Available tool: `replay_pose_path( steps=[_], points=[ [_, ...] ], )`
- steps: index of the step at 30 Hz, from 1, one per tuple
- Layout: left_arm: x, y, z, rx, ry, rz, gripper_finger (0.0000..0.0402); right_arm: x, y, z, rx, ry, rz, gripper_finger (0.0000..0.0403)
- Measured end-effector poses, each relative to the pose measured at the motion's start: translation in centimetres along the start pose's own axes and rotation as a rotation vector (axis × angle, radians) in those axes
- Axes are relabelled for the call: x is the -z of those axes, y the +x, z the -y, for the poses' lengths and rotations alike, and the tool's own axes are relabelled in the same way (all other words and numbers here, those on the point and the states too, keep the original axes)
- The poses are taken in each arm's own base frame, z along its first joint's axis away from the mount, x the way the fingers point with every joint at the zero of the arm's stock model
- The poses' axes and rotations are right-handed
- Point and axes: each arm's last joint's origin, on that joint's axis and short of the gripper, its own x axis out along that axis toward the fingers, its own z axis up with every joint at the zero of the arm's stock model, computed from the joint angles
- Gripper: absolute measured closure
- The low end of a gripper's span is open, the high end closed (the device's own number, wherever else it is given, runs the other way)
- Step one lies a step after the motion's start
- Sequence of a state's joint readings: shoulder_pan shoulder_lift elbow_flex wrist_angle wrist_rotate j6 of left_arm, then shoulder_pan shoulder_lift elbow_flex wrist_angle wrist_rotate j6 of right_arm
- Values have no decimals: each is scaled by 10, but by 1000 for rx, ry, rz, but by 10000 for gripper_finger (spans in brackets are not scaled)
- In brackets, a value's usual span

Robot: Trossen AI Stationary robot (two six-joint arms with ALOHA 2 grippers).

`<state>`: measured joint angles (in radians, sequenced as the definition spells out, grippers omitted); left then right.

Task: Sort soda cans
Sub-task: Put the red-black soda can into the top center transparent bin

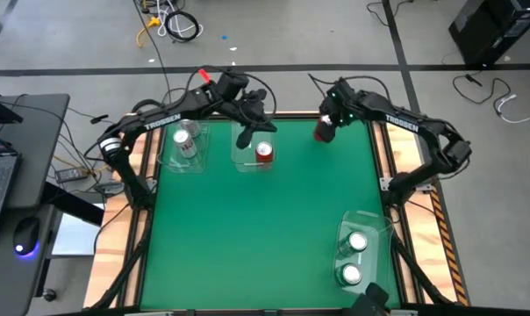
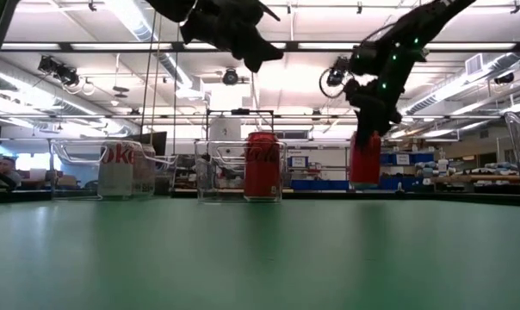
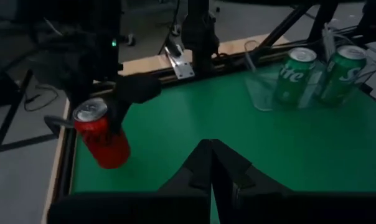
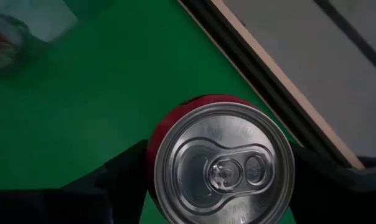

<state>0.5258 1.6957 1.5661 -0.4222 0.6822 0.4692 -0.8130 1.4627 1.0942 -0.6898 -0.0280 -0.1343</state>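
Note:
My right gripper point(image 1: 326, 121) is shut on a red can point(image 1: 324, 131) near the table's far edge, right of the middle; this can shows again in the low view point(image 2: 365, 160) and the left wrist view point(image 3: 103, 135). My left gripper point(image 3: 211, 167) is shut and empty, hovering above the middle clear bin point(image 1: 252, 151), where a second red can point(image 1: 264, 152) stands upright. A silver can point(image 1: 185, 138) stands in the far left bin. Two green cans point(image 3: 299, 76) point(image 3: 340, 72) stand upright in the bin at the near right point(image 1: 360, 250). My right gripper pinches the red can's upper wall point(image 3: 94, 127) just under its silver top point(image 4: 224, 163), one finger on each side point(image 4: 122, 177). The fingers come from above, slanting. The can is lifted clear of the table and tilts a little.
Three clear plastic bins sit on the green mat: two along the far edge at the left, one at the near right corner. The mat's middle point(image 1: 256, 228) holds nothing. Wooden borders and the arms' bases frame both sides of the table.

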Motion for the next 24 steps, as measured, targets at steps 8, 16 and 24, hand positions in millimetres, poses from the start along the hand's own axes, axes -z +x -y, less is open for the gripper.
replay_pose_path(
  steps=[8, 16, 24],
  points=[
    [12, 8, 13, 10, 9, 58, 399, -20, -44, -38, -85, -109, 157, 108],
    [28, -20, 39, -104, 32, 216, 400, -56, -79, -78, -164, -193, 312, 108],
    [55, -48, 78, -242, 11, 248, 400, -109, -81, -108, -195, -258, 372, 108]
  ],
)
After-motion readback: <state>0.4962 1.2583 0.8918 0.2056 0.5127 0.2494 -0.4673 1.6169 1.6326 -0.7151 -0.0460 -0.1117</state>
